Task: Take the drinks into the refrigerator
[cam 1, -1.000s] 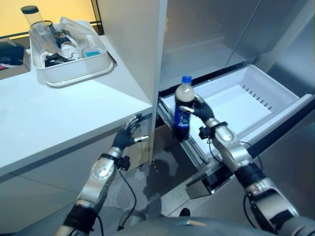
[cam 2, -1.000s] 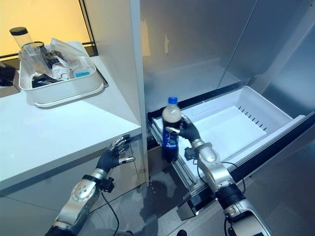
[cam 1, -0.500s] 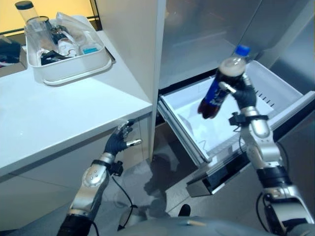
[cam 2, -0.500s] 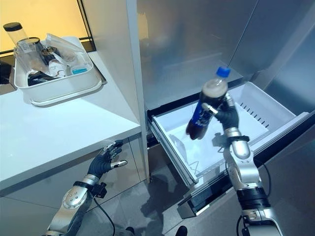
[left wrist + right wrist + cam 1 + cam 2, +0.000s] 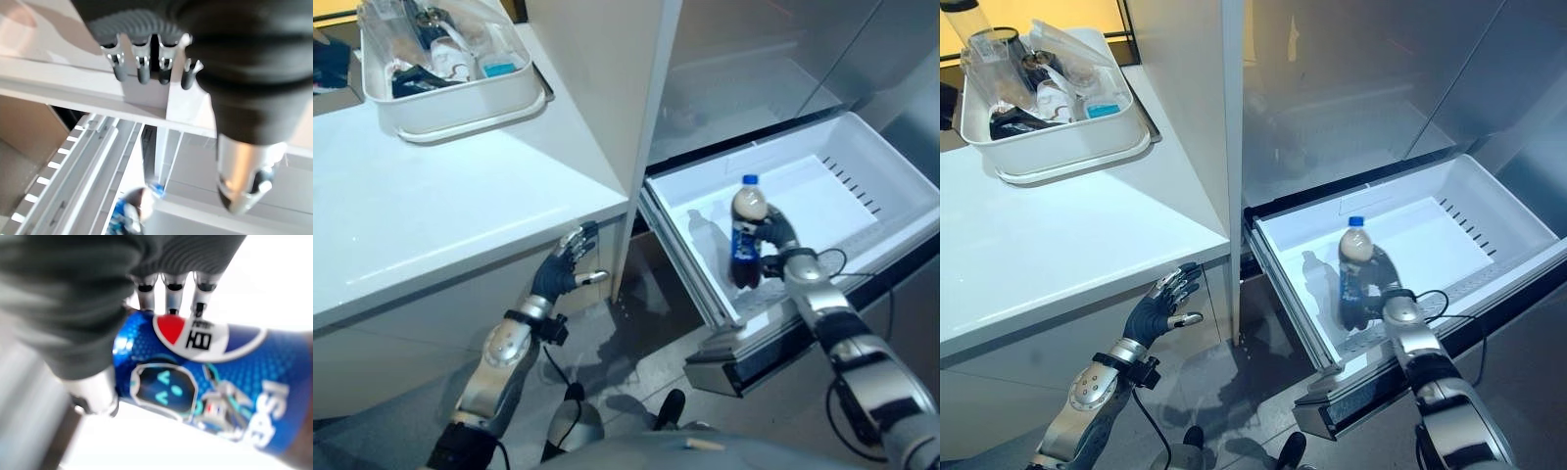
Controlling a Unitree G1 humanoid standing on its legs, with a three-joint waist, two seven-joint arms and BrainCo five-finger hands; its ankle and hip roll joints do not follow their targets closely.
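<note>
Holding the dark cola bottle with the blue cap and blue label (image 5: 747, 235) upright, your right hand (image 5: 779, 238) has its fingers (image 5: 168, 296) curled round the label, clamped on the body, with the bottle's base down inside the white pull-out refrigerator drawer (image 5: 886, 171), near the drawer's front rim. I cannot tell whether the base already touches the drawer floor.

That is your first risk: if you let go while the base is above the floor, the tall narrow bottle drops, and it likely tips against the front wall or rolls toward the back of the drawer. Ease it down until it stands before you loosen the grip.

The second risk is the withdrawal. Your fingers wrap far round the label, so pulling the hand away sideways before they spread could drag the bottle over.

The third is the drawer itself: the bottle stands tall above the rim, so closing the drawer may catch the cap on the steel refrigerator front (image 5: 744, 59) above it. Laying it flat would be safer.

Your left hand (image 5: 563, 275) hangs beside the drawer's left end, below the edge of the white tabletop (image 5: 450, 206), its fingers loosely spread and holding nothing. Keep it clear of the drawer's path.
</note>
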